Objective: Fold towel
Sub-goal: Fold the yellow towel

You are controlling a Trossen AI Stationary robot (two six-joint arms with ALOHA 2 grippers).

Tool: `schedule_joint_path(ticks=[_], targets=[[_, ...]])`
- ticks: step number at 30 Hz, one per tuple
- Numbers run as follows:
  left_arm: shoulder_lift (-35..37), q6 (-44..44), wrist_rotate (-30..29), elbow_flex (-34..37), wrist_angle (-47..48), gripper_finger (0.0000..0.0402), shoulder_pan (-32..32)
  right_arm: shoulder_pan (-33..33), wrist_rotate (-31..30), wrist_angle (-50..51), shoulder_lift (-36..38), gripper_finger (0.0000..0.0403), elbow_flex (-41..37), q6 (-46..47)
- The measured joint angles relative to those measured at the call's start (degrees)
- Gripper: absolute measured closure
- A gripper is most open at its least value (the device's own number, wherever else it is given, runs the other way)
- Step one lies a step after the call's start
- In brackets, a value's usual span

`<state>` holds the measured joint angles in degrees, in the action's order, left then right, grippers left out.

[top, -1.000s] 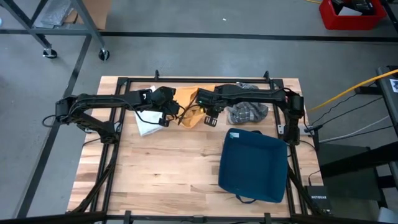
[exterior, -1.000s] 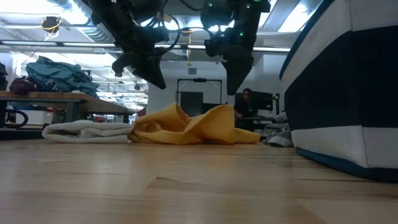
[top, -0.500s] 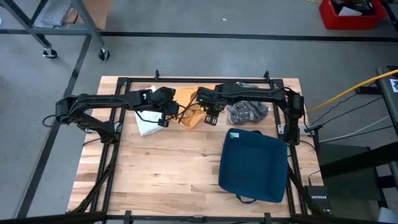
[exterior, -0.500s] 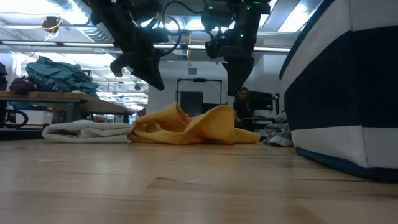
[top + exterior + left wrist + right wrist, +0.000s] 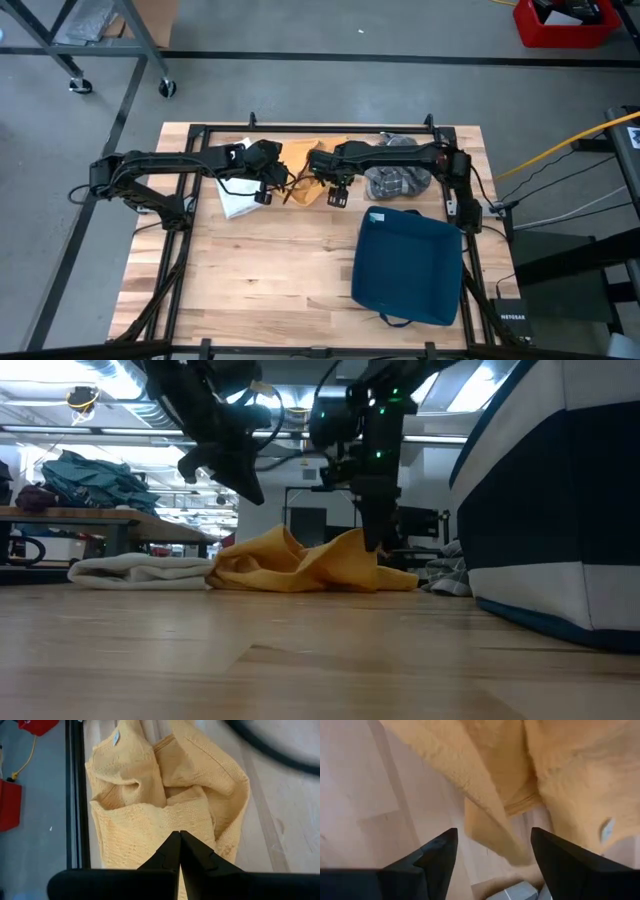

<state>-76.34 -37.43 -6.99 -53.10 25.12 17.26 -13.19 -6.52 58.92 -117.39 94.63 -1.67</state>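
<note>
Centrally at the far side of the wooden table lies the yellow towel, crumpled in loose folds and used below as the reference landmark. Left gripper: positioned at the towel's left edge and raised above it in the low view; its fingers are pressed together and grasp nothing. Right gripper: lowered over the towel's right portion, its tip level with the highest fold; the fingers stand spread wide with towel fabric visible between them, and no cloth is pinched. White cloth: lies flat just left of the towel. Grey cloth: bunched just right of the towel. Dark blue bag: sits right of the towel and nearer the table's front edge.
</note>
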Motion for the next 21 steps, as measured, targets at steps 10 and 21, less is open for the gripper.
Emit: schedule_joint_path(ticks=[10, 21], targets=[[0.0, 0.52, 0.0, 0.0, -0.06, 0.0401, 0.0, 0.9, 1.73, 1.69, -0.96, 0.0355, 0.0, -1.74], [0.0, 1.63, -0.02, -0.01, -0.06, 0.0401, 0.0, 1.24, 5.68, 6.79, -0.96, 0.0394, 2.65, -1.24]])
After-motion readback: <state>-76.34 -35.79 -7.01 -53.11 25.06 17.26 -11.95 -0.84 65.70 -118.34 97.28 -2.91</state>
